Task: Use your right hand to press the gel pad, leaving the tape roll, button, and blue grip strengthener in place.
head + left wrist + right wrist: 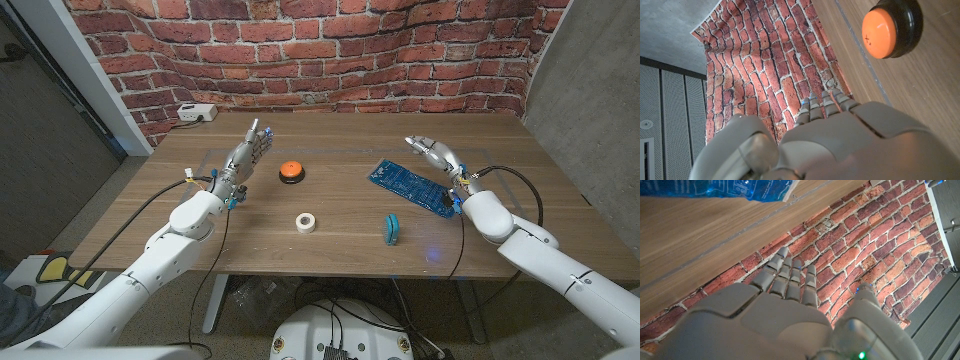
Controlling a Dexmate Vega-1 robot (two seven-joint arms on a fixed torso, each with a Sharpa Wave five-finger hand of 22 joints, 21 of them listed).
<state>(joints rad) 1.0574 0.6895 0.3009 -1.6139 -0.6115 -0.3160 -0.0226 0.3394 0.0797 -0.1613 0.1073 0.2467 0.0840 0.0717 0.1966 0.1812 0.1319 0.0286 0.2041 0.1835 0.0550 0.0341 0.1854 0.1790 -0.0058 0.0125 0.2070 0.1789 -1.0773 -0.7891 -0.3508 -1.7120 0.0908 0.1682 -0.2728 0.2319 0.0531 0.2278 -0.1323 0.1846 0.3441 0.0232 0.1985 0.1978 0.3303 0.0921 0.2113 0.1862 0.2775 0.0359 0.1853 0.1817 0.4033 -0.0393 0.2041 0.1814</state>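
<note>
A blue gel pad [412, 187] lies flat on the table right of centre; its edge [715, 189] also appears in the right wrist view. My right hand [436, 153] hovers just beyond the pad's far right corner, fingers apart, holding nothing. An orange button on a black base [290, 171] sits left of centre and is seen again as the button [891, 27] in the left wrist view. My left hand [247, 152] stands open to the button's left. A white tape roll [306, 222] and a blue grip strengthener [392, 229] lie nearer the front edge.
A white box with a cable [196, 113] sits at the table's far left corner by the brick wall [330, 50]. The wooden table [330, 135] has bare wood between the objects. Black cables run along both forearms.
</note>
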